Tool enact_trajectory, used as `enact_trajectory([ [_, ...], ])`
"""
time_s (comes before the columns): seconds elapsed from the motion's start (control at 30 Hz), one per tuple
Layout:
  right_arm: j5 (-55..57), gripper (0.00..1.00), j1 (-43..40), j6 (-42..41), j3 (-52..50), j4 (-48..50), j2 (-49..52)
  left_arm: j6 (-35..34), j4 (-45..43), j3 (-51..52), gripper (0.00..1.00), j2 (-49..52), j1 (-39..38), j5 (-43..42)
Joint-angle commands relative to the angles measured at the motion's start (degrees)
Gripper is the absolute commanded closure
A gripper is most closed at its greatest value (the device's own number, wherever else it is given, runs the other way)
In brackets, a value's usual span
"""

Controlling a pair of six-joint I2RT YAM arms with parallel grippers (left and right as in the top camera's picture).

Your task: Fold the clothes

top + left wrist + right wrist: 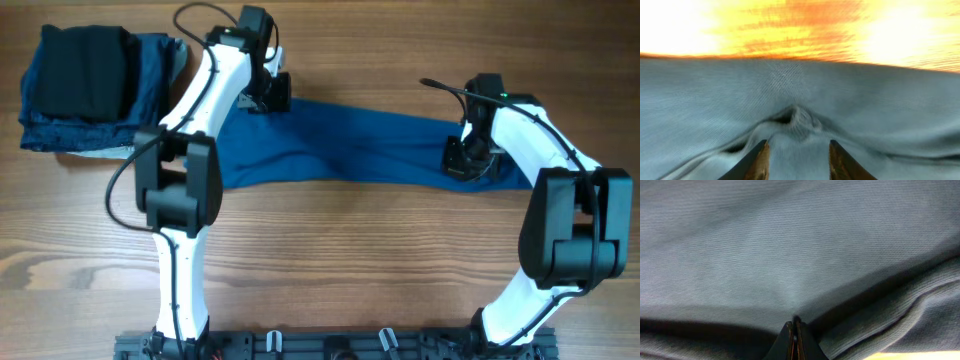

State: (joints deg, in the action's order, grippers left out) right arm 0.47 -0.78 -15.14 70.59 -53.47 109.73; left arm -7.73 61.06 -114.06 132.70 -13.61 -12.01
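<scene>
blue shirt point(360, 150) lay stretched across the table point(350, 260); left gripper point(797, 150) gaped over a pucker, right gripper point(794, 327) pinched the cloth tight; folded pile point(60, 130) sat near the left gripper.

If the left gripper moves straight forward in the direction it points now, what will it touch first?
Most likely the blue polo shirt: the left gripper is open, and a small puckered fold of the cloth lies directly ahead, in line with the gap between its fingers. The depth is unclear.

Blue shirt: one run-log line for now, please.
soft medium-blue shirt: long band | left gripper: open over it | right gripper: shut on it
</scene>
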Motion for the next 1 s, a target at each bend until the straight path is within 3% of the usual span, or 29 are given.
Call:
enact_trajectory([
  [0.0, 1.42, 0.96, -0.44, -1.57, -3.98, -0.42, 0.92, -1.75, -0.42, -0.72, 0.45, -6.8, 0.57, 1.18],
  [0.37, 8.59, 0.93, -0.44, -12.26, -10.62, -8.15, 0.9, -1.75, -0.9, -0.7, 0.36, -7.89, 3.76, 1.64],
  [0.53, 7.91, 0.85, -0.61, -11.67, -10.43, -5.68, -2.6, -1.75, -1.01, -0.7, 0.34, -7.89, 5.49, 1.64],
  [0.6, 11.21, 0.75, -2.45, -12.37, -10.43, -7.87, -5.55, -2.95, -0.85, -0.7, 0.32, -7.89, 6.16, 1.66],
  [0.67, 10.43, 0.6, -6.49, -13.51, -10.45, -8.26, -7.72, -3.67, -0.85, -0.7, 0.32, -7.89, 6.67, 1.62],
  [0.7, 9.53, 0.59, -9.51, -13.42, -10.47, -8.09, -7.8, -3.67, -0.85, -0.7, 0.32, -7.89, 6.78, 1.64],
  [0.83, 7.65, 0.64, -21.77, -11.89, -11.26, -3.17, -7.85, -3.65, -0.9, -0.7, 0.31, -7.89, 6.78, 1.64],
  [0.97, 7.5, 0.66, -28.37, -14.16, -11.23, -0.76, -7.87, -3.65, -0.42, -0.7, 0.31, -7.89, 6.75, 1.64],
])
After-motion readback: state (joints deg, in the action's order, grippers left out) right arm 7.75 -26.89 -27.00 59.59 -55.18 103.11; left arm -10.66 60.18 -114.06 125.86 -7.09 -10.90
